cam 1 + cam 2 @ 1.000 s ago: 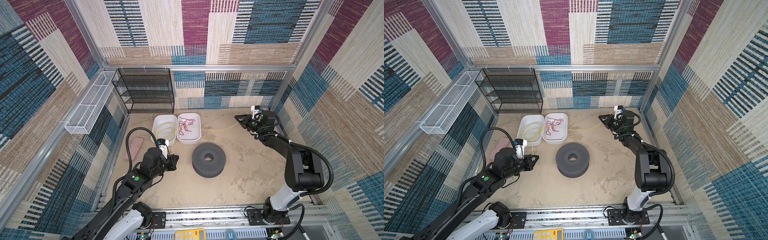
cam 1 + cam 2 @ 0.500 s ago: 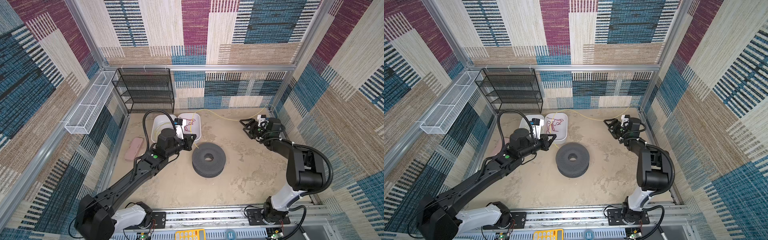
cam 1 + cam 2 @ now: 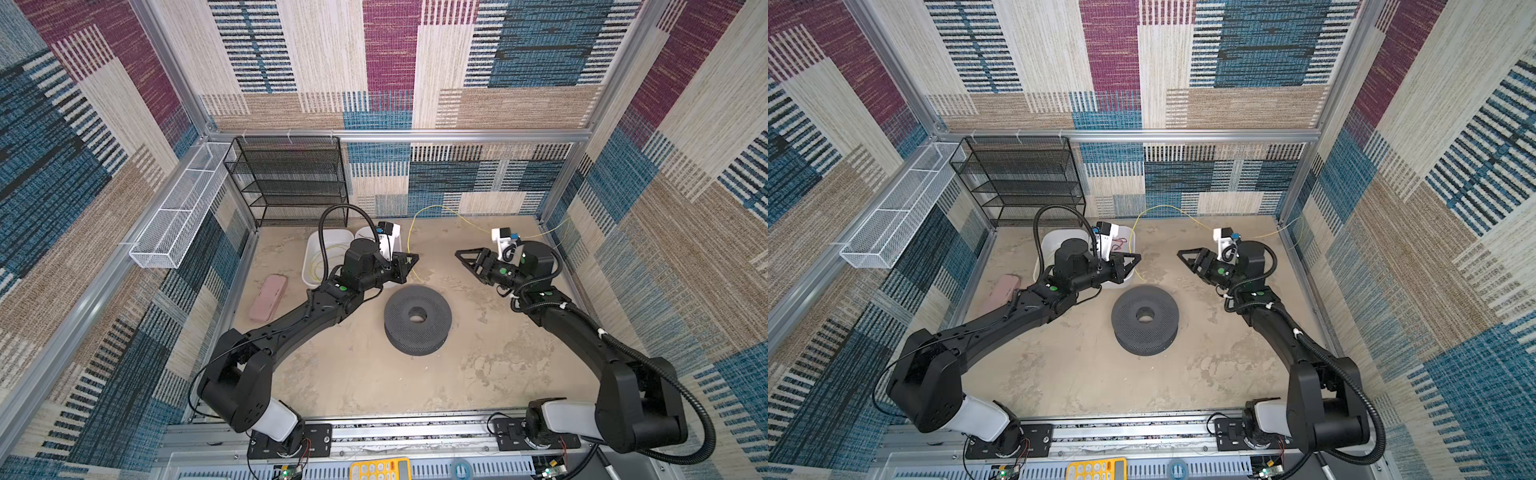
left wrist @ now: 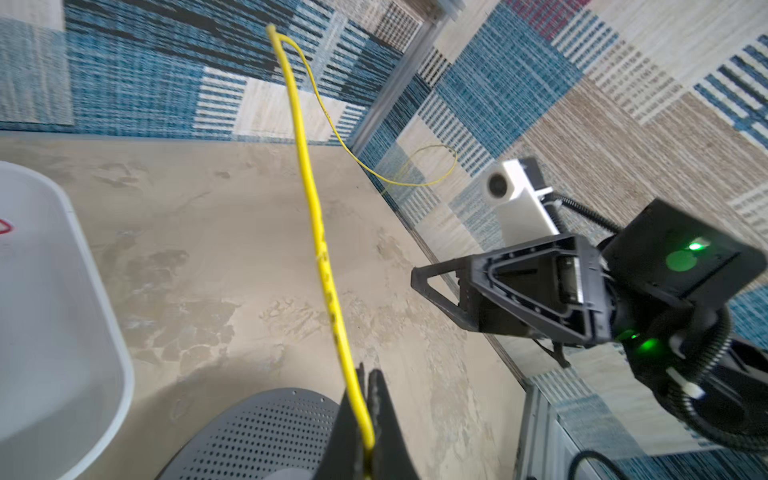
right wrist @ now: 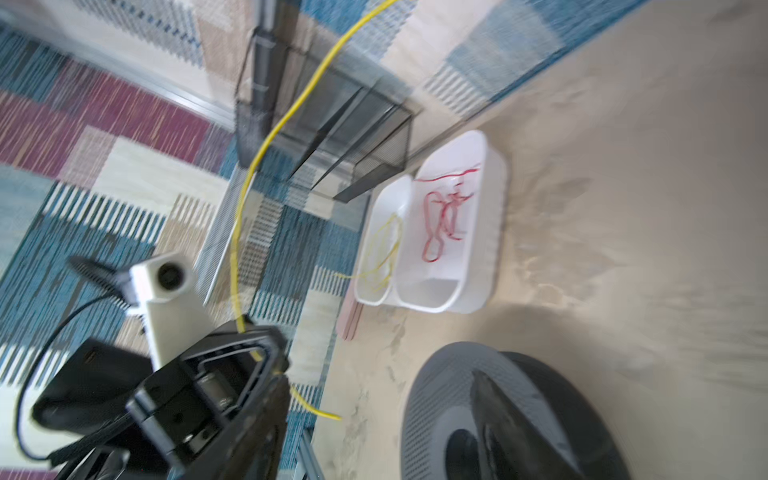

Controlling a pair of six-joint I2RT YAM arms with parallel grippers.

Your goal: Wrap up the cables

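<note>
As my left gripper (image 3: 409, 262) clamps fully closed on the yellow cable (image 4: 316, 224) near the black spool (image 3: 432, 328), the strand arcs up toward the rear wall and across to the far right corner. My right gripper (image 3: 460, 254) hangs facing it, apart from the cable, and its jaws stand well open. Two white tubs sit touching side by side: one tub (image 5: 390, 195) holds loose loops of yellow cable, the other tub (image 5: 494, 216) a tangled red cord (image 5: 440, 220).
</note>
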